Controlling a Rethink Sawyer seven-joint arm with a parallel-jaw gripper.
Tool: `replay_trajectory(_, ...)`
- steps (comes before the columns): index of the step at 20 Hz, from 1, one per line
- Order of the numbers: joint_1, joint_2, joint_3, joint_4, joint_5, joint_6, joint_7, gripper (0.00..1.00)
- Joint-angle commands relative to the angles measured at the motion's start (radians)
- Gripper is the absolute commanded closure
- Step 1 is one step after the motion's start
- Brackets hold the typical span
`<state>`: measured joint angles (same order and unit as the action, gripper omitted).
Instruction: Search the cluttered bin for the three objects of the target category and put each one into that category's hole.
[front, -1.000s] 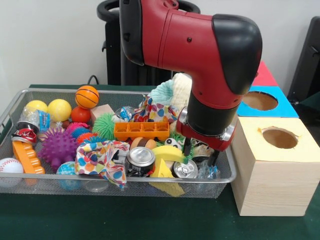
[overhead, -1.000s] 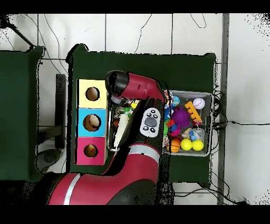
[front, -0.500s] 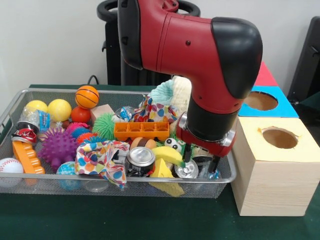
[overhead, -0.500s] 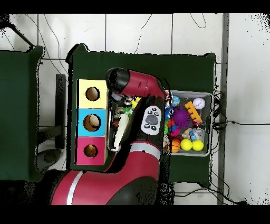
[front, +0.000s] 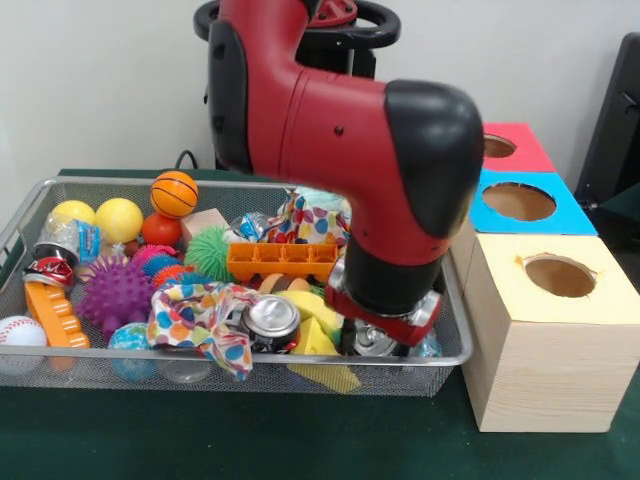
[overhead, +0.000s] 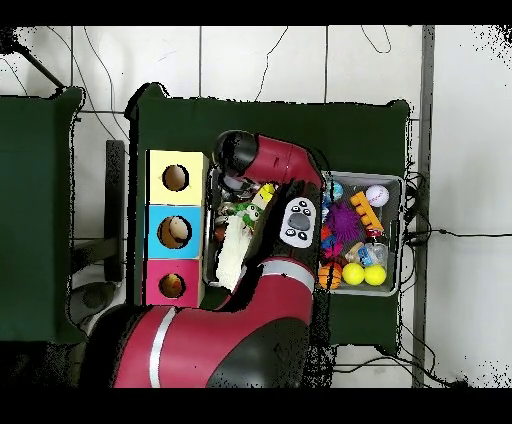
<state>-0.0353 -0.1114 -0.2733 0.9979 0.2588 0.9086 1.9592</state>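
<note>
The red and black arm (front: 350, 140) is down low in the wire bin (front: 440, 360), its wrist buried among the clutter at the bin's end nearest the boxes. The hand (front: 378, 335) sits right over a silver can (front: 372, 341), which pokes out beneath the wrist; the fingers are hidden, so I cannot tell how wide they stand or whether they grip anything. A second can (front: 268, 318) lies just beside it, tucked against the spotted cloth (front: 195, 312) and a yellow wedge (front: 322, 345). Beside the bin stand three boxes with holes: wooden (front: 545, 330), blue (front: 520, 202), red (front: 508, 148). From overhead, the arm (overhead: 285, 200) covers much of the bin (overhead: 398, 235).
</note>
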Motion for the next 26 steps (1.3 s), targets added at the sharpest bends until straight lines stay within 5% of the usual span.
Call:
replay_trajectory(1,-0.061,0.111,0.058,-0.023,-0.024,-0.056,0.120,0.00)
replay_trajectory(13,-0.114,0.110,0.056,-0.056,-0.080,-0.026,0.018,0.00)
replay_trajectory(26,-0.241,0.018,0.051,-0.122,-0.205,0.196,-0.255,0.00)
